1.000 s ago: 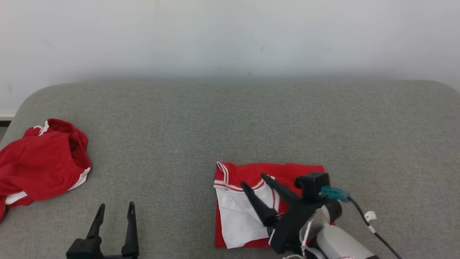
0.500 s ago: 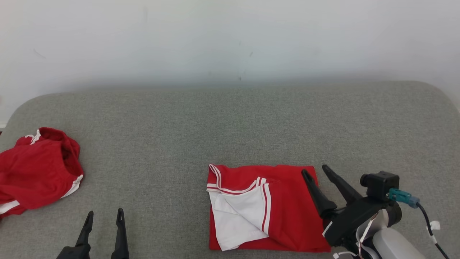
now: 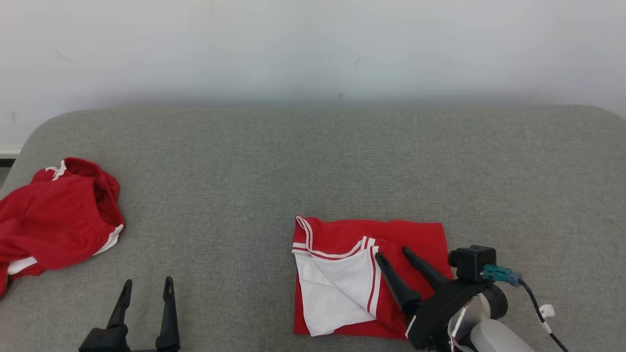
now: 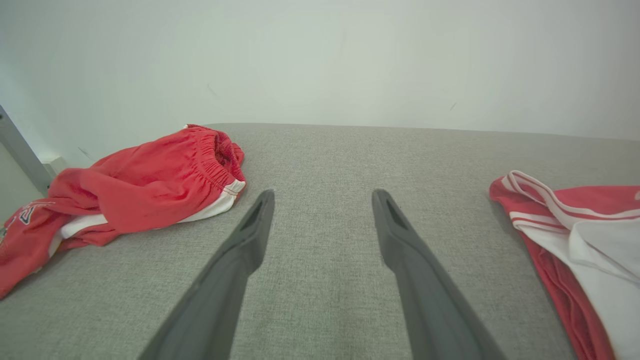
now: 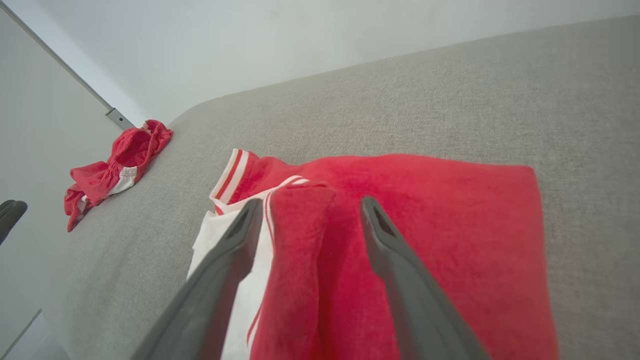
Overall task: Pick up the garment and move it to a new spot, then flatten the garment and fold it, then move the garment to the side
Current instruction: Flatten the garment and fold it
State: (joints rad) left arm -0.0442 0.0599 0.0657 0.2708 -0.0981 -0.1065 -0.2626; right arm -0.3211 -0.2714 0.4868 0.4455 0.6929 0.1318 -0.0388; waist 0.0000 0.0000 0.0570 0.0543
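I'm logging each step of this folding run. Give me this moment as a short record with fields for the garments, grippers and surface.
surface: grey padded surface, pale wall behind
folded garment: red and white, lying as a flat rectangle near the front edge, right of centre
crumpled garment: red with white trim, bunched at the left end
left gripper: open, over bare surface, holding nothing
right gripper: open, over the folded garment, fingers either side of a raised fold; contact cannot be told
stage: fold still under way

Folded garment point(image 3: 406, 239) red, white panel, striped trim; crumpled shorts point(image 3: 54, 220) red, white; couch point(image 3: 313, 156) grey.
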